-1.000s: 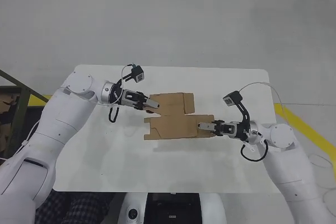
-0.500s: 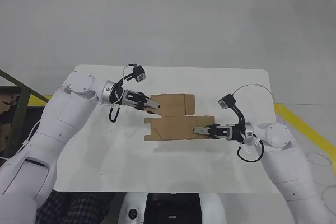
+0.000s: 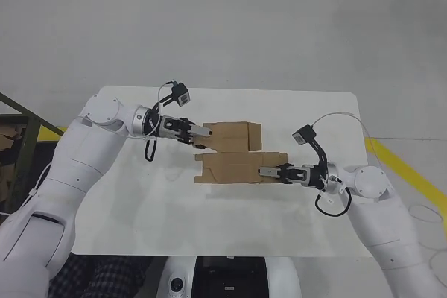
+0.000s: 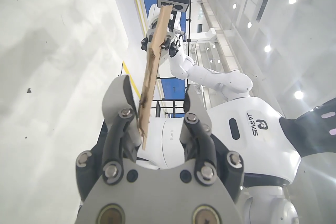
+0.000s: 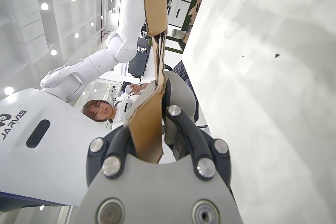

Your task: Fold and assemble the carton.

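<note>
Over the table [image 3: 134,216], flat corrugated carton [image 3: 238,165] — right gripper [image 3: 262,172] pinches it, one finger hidden; left gripper [image 3: 205,131] gapes around its edge.

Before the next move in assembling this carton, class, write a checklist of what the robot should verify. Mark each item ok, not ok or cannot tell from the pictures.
1. Grip of the right gripper on the carton: ok. The card sits between its fingers, with the visible finger against it.
2. Grip of the left gripper on the carton: not ok. It is open; the card's edge touches one finger, with a gap to the other.
3. Grippers at opposite ends of the carton: ok.
4. Carton opened into a box: not ok. It is flat.
5. Carton lifted off the table: cannot tell.
</note>
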Controlling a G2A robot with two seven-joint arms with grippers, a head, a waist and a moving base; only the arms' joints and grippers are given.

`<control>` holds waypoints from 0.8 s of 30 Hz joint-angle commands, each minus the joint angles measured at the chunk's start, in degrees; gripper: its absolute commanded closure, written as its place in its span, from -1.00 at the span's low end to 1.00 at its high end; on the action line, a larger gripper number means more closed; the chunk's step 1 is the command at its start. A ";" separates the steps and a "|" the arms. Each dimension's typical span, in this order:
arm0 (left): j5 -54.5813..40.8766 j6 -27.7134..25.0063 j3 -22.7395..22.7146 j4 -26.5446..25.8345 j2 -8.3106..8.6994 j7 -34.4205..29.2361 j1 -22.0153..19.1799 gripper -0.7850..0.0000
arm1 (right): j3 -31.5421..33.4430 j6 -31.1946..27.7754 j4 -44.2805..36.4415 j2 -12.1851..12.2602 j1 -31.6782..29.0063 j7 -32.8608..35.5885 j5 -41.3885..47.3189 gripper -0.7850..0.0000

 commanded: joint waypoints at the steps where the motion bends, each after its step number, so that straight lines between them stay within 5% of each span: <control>1: -1.12 0.59 -0.38 0.20 -0.03 -0.24 0.37 -1.00 | 0.06 0.30 0.03 0.08 -0.07 -0.25 0.04 1.00; 24: -1.69 1.80 -4.09 -1.12 0.10 -0.86 1.32 -1.00 | -2.94 0.98 2.04 0.08 0.68 -4.62 -1.28 1.00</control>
